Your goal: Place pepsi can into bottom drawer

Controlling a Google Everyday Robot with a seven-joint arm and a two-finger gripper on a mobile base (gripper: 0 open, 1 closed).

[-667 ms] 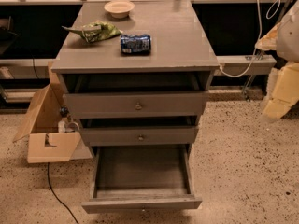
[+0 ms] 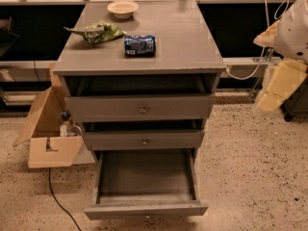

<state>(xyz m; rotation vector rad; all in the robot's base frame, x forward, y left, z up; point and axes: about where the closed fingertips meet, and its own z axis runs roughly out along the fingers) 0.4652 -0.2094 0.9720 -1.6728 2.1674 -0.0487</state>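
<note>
Currently little has changed on the cabinet itself. Compared with the frame a moment earlier, the pepsi can [image 2: 140, 45] lies in the same spot, on its side on the grey cabinet top [image 2: 187, 37], just beside the crumpled green bag [image 2: 98, 32] and nearer me than the beige bowl [image 2: 122, 8]. Bag and bowl are also unmoved.

The bottom drawer [image 2: 144, 210] is pulled fully out, as before, with nothing inside. The two upper drawers [image 2: 142, 107] stand slightly ajar, unchanged.

The one difference: my gripper [image 2: 276, 88], at the right edge of the view beyond the cabinet's corner, seems to have shifted a little toward the cabinet. It is well apart from the can and touching nothing. It is fully open.

Judgement: the receiving end is ready, so no drawer work remains. The can is not yet grasped, so the task is at the approach stage. Next I need to reach across the cabinet top to the can, which could roll when touched, lying as it does
</note>
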